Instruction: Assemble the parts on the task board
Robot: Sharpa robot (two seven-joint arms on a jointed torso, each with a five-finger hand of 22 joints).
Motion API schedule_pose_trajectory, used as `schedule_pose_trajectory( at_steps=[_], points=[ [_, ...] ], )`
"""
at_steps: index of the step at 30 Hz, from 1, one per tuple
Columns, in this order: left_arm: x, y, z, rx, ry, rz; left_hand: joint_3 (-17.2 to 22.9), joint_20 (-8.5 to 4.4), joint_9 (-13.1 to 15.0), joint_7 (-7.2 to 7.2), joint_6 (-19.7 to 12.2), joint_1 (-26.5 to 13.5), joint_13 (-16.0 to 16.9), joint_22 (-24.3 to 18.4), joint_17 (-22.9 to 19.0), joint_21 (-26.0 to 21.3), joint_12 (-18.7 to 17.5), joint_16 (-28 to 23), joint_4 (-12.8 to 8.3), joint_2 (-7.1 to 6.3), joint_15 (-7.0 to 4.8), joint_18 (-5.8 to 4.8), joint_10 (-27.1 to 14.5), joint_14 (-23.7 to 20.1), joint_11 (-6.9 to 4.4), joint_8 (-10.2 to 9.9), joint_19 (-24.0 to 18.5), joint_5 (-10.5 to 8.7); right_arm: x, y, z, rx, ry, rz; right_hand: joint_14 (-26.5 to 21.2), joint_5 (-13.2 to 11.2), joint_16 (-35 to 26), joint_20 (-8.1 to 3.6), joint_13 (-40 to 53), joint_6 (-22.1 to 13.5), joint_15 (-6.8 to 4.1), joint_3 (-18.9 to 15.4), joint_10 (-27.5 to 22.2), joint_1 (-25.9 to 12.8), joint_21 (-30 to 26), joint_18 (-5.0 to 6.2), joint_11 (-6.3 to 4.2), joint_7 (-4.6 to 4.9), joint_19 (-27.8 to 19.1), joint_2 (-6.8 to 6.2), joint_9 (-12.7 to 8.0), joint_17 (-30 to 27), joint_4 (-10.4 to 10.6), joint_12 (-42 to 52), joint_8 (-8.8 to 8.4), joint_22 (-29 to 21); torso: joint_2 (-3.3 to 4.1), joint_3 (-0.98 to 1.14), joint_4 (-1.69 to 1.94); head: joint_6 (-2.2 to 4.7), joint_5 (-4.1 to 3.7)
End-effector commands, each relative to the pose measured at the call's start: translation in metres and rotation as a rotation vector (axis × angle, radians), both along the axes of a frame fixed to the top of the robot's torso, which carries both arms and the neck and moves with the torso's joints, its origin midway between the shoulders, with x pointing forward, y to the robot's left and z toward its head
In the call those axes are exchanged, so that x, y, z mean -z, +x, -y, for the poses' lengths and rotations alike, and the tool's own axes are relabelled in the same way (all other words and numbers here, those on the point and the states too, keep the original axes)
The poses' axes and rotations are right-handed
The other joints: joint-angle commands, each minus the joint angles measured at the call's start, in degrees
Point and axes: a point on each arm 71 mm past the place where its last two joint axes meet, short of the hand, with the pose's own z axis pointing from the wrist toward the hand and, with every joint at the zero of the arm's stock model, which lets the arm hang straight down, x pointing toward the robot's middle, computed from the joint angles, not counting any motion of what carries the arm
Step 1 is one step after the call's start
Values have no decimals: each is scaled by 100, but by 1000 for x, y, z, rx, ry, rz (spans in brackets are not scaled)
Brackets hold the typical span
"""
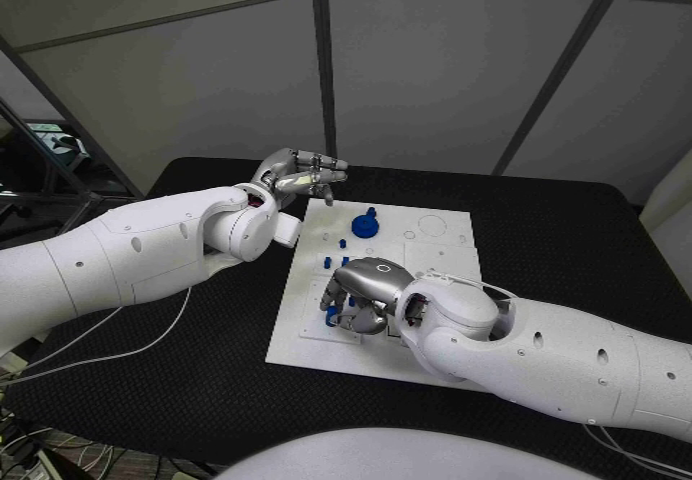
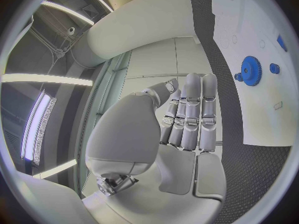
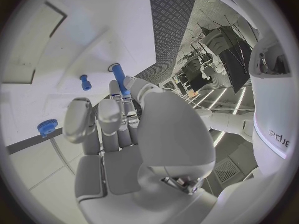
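Note:
The white task board (image 1: 433,228) lies in the middle of the black table. A blue gear (image 1: 366,224) stands near its back left, with small blue pegs (image 1: 343,243) just in front. My right hand (image 1: 361,293) is low over the board's front left part, fingers curled down. It pinches a long blue pin (image 3: 119,79) at its fingertips, close to the board (image 3: 56,45). My left hand (image 1: 299,176) hovers above the board's back left corner, fingers straight and holding nothing. The left wrist view shows the gear (image 2: 250,70) beyond that hand (image 2: 187,119).
A short blue peg (image 3: 85,82) stands on the board near my right hand. More small blue parts (image 2: 274,68) sit beside the gear. Black table (image 1: 216,350) surrounds the board on all sides.

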Motion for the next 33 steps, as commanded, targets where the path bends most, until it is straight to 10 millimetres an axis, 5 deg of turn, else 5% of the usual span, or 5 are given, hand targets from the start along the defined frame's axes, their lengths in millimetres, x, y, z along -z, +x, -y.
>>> schedule_pose_trajectory(
  at_steps=[1, 8, 13, 21, 33],
  points=[
    [-1, 0, 0, 8, -6, 3, -35, 4, -3, 25, -32, -19, -6, -7, -6, -35, 24, 5, -14, 38, 10, 35, -36, -26, 9, 19, -24, 25, 9, -3, 1, -10, -53, -17, -12, 2, -23, 18, -24, -89, 62, 3, -168, -99, -54, -6, 32, 61, -69, -56, -23, -39, 23, -97, -47, -46, -1, 0, -1, 5, 1],
    [-1, 1, 0, 7, -6, 2, -35, 4, -3, 25, -32, -19, -6, -7, -6, -35, 24, 5, -14, 38, 10, 35, -36, -26, 9, 19, -24, 25, 7, -3, 1, 0, -23, -2, -94, 32, -139, 98, -29, -423, 137, -125, -619, -247, -274, 69, 112, 68, -306, -214, -40, -272, 49, -246, -57, -327, 2, 3, -6, 7, 3],
    [-1, 1, -1, 5, -5, 3, -35, 4, -3, 25, -32, -19, -6, -7, -6, -35, 24, 5, -14, 38, 10, 35, -36, -26, 9, 19, -24, 25, 3, -1, 5, 32, 27, 24, -530, 101, -870, 176, -10, -753, 211, -600, -1207, -314, -960, 257, 190, 114, -977, -308, -32, -1400, 64, -262, -44, -1138, 2, 4, -8, 9, 4],
    [-1, 1, -2, 0, -4, 5, -35, 4, -3, 25, -32, -19, -6, -7, -6, -35, 24, 5, -14, 38, 10, 35, -36, -26, 9, 19, -24, 25, -5, -1, 12, 66, 161, 54, -593, 153, -1099, 191, 22, -1054, 205, -1367, -1421, -95, -1247, 305, 193, 115, -1108, -178, -25, -1778, 171, 101, -42, -1432, 0, 5, -8, 18, 2],
    [-1, 1, -2, 0, -4, 4, -39, 6, -2, 27, -35, -18, -6, -8, -18, -37, 34, 11, -18, 44, 11, 36, -42, -29, 11, 23, -26, 26, -11, -5, 24, 63, 242, 47, -523, 220, -1078, 171, 21, -907, 193, -1513, -1365, 119, -1250, 298, 185, 143, -1019, -32, 1, -1805, 196, 411, 3, -1425, 2, 5, -5, 51, -17]
  ],
)
